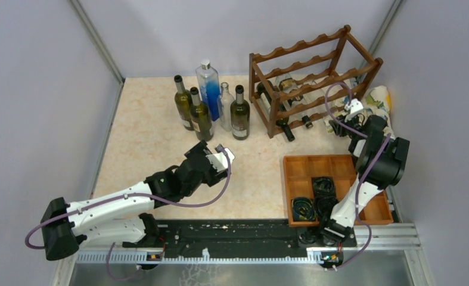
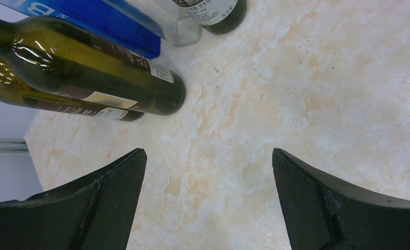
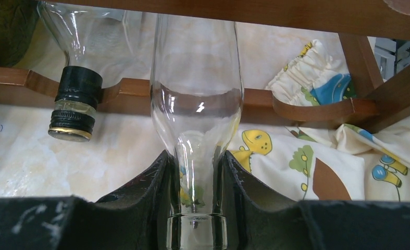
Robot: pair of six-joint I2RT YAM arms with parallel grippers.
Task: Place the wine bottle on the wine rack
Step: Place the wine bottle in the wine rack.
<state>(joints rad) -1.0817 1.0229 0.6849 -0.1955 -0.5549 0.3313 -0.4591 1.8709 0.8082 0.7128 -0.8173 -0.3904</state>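
At the table's (image 1: 148,131) middle left, the left hand (image 2: 208,156) hangs idle with its jaws spread wide and nothing between them, bare marble below. Green wine bottles (image 1: 201,116) stand just beyond it toward the far edge. At the far right corner, the right hand (image 3: 196,161) grips a clear wine bottle (image 3: 196,78) by the neck, its body already pushed into a low tier of the wine rack (image 3: 307,108) and its shoulder crossing the scalloped front rail. Whether the glass rests on that rail cannot be told.

The placing step looks close to done. The next move likely calls for settling the bottle into its cradle, then opening the jaws and backing straight out toward the near edge. Room is tight: a black-capped bottle (image 3: 75,104) lies in the next cradle on the left, a dinosaur-print cloth (image 3: 317,172) is bunched at the right, and the wooden compartment tray (image 1: 306,167) sits behind the arm near the near right corner.
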